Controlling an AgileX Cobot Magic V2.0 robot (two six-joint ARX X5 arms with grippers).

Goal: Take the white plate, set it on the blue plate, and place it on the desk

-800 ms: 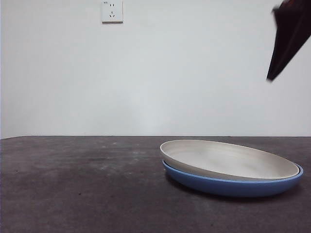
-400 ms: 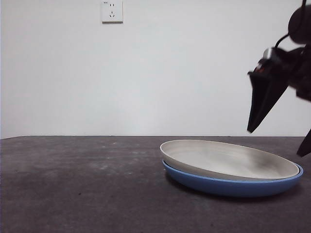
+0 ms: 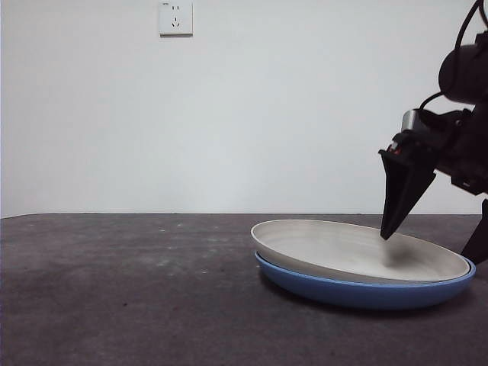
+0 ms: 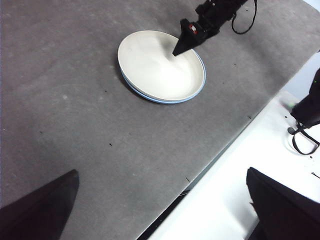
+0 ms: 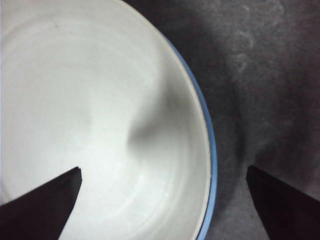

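Observation:
The white plate lies slightly tilted inside the blue plate on the desk, right of centre. My right gripper hangs open just above the stack's right side, one jaw over the white plate's inside, the other beyond the rim. In the right wrist view the right gripper straddles the rim, with the white plate and blue plate's edge between its jaws. My left gripper waits open high over the desk, far from the white plate.
A wall socket sits high on the white wall behind. In the left wrist view the desk's edge runs diagonally, with a white surface and black cables beyond it.
The right arm has come down from the upper right corner to just above the right side of the stacked plates. The plates have not moved.

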